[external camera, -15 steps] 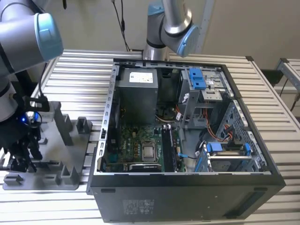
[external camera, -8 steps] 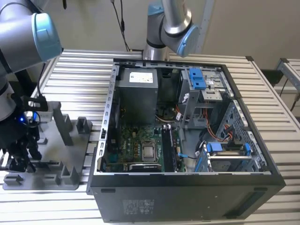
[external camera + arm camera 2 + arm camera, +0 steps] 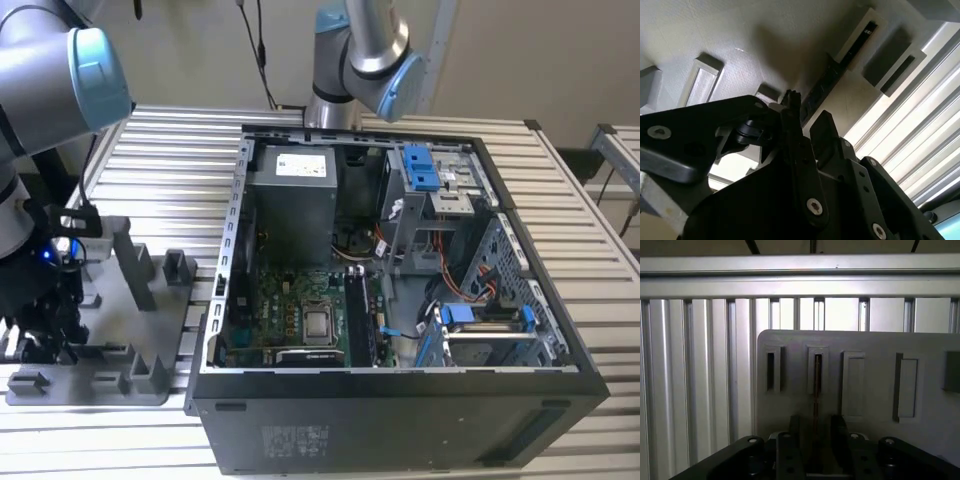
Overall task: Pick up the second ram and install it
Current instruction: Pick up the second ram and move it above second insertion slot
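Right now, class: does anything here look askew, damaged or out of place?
Nothing stands out. The second ram stands straight in its slot in the grey tray, and the open gripper straddles it.

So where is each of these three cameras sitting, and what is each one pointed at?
Exterior view: off the arm, raised, looking down on the slatted table, the open computer case and the grey tray; the arm shows above the tray.
First wrist view: on the wrist, looking down past the gripper at the tray; open fingers straddle the second ram.
Second wrist view: also on the wrist, looking slantwise along the gripper, close up.
Shared: both wrist views show the gripper, second ram and tray.
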Action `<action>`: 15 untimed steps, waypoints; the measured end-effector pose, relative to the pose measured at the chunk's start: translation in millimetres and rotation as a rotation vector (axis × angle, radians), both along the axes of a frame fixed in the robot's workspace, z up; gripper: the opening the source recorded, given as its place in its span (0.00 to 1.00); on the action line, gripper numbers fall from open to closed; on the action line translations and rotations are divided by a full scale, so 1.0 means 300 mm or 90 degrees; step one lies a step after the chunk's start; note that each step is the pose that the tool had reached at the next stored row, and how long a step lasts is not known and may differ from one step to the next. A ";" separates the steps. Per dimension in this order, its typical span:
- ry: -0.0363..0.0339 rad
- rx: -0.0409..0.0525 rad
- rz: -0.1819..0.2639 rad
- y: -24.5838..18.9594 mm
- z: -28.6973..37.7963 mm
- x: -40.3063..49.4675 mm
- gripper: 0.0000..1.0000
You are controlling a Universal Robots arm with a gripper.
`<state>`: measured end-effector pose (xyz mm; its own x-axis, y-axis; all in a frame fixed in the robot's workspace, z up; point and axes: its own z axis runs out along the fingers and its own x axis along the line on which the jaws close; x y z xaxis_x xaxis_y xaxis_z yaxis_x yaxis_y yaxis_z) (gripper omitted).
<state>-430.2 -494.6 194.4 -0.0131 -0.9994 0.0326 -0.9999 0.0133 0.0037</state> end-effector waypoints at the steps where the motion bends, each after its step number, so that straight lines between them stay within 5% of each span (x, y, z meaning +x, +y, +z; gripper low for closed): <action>1: 0.0000 0.0000 0.000 0.000 0.000 0.000 0.33; 5: 0.0000 0.0000 0.000 0.000 0.000 0.000 0.33; 9: 0.0000 0.0000 0.000 0.000 0.000 0.000 0.18; 15: 0.0000 -0.0001 0.000 0.000 0.000 0.000 0.15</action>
<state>-430.2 -494.6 194.4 -0.0131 -0.9994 0.0327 -0.9999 0.0133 0.0037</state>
